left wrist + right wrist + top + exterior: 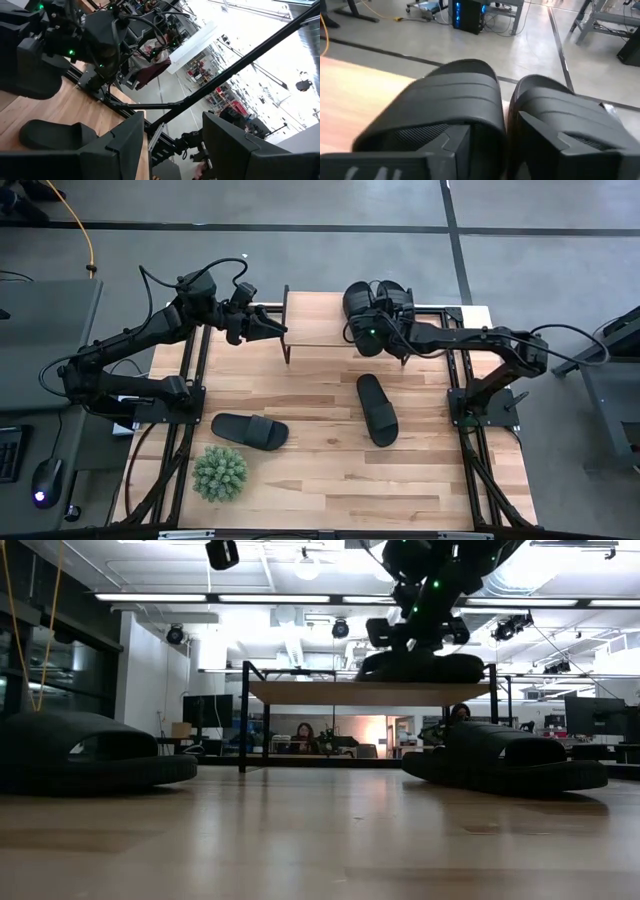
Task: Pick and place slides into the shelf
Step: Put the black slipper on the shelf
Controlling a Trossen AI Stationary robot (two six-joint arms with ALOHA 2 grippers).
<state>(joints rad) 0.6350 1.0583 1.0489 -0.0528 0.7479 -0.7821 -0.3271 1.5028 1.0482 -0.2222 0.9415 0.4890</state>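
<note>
Black slides, four in all, are what I am sorting, and I judge the job half done. Two slides (pixel 375 302) sit side by side on the light wood top of the shelf (pixel 315 320), at its right end. In my right wrist view the pair (pixel 455 100) lies close together, straps facing me, near the plank's far edge.

Two more slides wait on the table (pixel 330 470). One slide (pixel 377 409) lies in front of the shelf, a little right of centre. The other slide (pixel 250 430) lies well apart to its left, near a small green spiky plant (pixel 220 473).

My right gripper (pixel 372 335) hovers at the near ends of the shelved pair. Its fingers (pixel 455 142) are parted and seem to clamp nothing, so I judge the second slide just released.

My left gripper (pixel 268 328) waits at the shelf's left end, fingers (pixel 125 145) apart and empty.

What remains, as I see it, is fetching the two slides from the table and setting them on the bare left part of the shelf.
</note>
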